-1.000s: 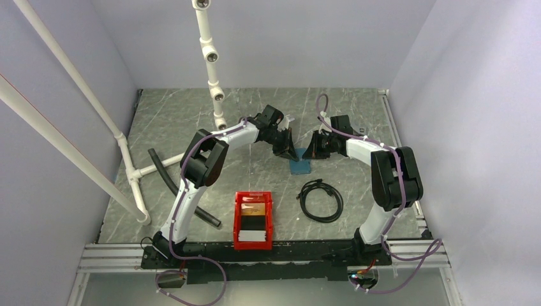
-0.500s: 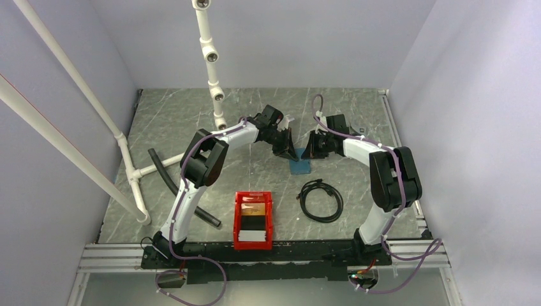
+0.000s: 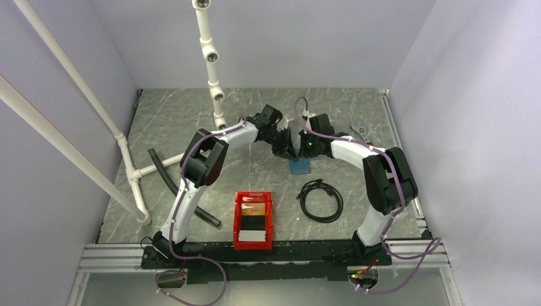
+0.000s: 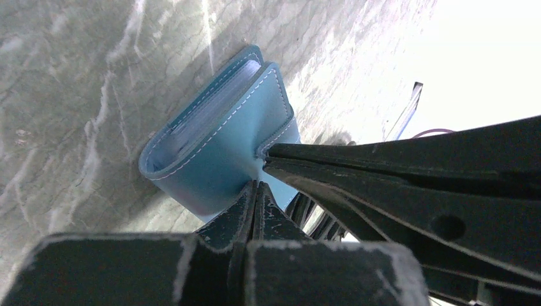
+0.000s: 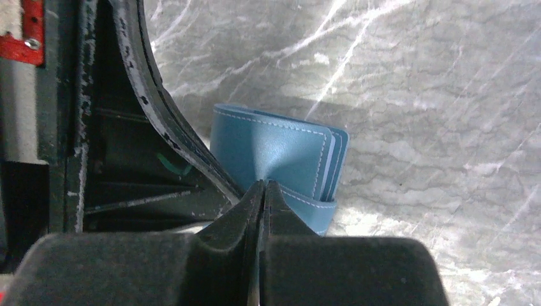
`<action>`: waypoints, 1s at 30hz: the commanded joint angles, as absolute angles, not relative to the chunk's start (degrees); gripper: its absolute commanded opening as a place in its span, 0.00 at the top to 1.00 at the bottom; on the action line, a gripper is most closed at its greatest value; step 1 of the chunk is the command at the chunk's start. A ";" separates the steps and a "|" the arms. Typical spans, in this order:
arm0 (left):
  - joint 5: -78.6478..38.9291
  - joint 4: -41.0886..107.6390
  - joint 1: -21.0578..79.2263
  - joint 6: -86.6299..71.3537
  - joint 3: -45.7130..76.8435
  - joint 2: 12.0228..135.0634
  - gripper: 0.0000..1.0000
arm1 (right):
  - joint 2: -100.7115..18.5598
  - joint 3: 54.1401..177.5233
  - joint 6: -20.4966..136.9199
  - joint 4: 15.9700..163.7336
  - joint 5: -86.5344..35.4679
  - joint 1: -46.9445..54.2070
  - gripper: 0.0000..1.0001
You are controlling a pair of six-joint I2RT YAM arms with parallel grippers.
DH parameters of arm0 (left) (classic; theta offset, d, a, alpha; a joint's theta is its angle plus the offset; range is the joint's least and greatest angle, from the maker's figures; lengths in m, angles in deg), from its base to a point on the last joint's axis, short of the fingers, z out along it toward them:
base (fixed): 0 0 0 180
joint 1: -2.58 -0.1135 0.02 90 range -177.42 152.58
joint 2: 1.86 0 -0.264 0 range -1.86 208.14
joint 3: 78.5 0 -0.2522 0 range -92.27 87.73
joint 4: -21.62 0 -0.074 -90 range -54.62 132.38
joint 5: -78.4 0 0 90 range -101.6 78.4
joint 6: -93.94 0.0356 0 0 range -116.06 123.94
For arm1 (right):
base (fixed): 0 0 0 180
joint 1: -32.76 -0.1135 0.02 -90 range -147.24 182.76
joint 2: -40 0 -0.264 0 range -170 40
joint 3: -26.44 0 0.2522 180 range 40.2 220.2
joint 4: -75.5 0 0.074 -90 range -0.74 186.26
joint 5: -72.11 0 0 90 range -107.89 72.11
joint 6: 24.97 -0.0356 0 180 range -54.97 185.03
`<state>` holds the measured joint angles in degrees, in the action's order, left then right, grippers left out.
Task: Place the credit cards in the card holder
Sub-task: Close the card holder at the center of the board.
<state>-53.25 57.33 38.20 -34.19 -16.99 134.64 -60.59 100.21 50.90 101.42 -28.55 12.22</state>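
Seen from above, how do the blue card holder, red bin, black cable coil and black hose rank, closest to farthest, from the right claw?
1. The card holder, pinched in the right claw itself.
2. The black cable coil, toward the arm bases.
3. The red bin, at the near edge, leftward.
4. The black hose, far left.

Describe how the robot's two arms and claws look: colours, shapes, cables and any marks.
Both the left arm and right arm have white tubular links and bulky black joint housings, with purple cables running along them. A green light glows near the right wrist. The left claw and right claw are black, tapering to points, scuffed with whitish scratches.
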 commanded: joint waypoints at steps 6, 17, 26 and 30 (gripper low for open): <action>-51.07 57.09 38.71 -32.93 -15.97 136.15 1.00 | -63.07 90.48 46.05 101.65 -33.80 11.93 1.00; -51.32 56.80 38.71 -33.07 -15.78 136.15 1.00 | -63.46 88.18 43.59 93.03 -54.79 21.81 1.00; -52.30 55.59 38.62 -34.13 -15.58 136.32 1.00 | -62.55 80.02 27.13 73.95 -56.21 22.91 1.00; -52.55 55.48 38.62 -34.32 -15.34 136.43 1.00 | -62.89 76.42 19.48 64.78 -56.78 22.92 1.00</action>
<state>-54.60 56.68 38.18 -34.69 -16.51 134.71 -61.27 81.69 29.00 67.52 -54.14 24.35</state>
